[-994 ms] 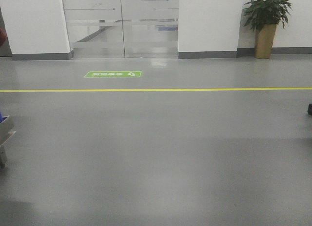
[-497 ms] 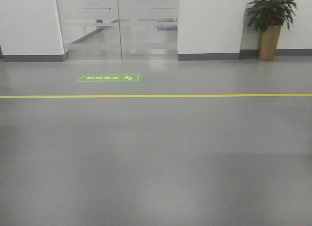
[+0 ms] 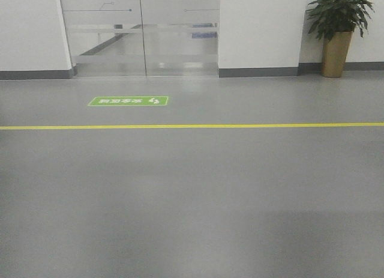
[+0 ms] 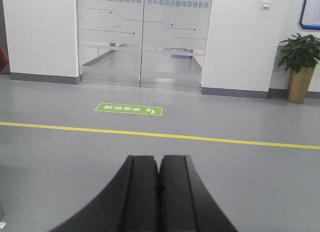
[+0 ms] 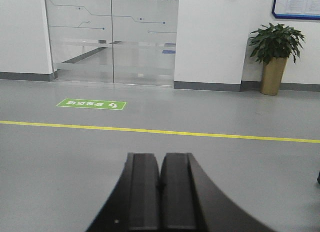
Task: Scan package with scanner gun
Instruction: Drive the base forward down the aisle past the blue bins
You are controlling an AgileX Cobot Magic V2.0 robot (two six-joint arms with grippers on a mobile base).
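The left tool [image 4: 159, 162] and right tool [image 5: 160, 162] are clenched on nothing. The package and scanner are out of view, so heft and hold cannot be judged; a plant [image 3: 338, 32] is seen at one o'clock.

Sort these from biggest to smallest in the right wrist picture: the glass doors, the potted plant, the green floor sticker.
1. frosted glass double doors
2. leafy green plant in a gold pot
3. flat green rectangular floor sticker, flattened by the angle
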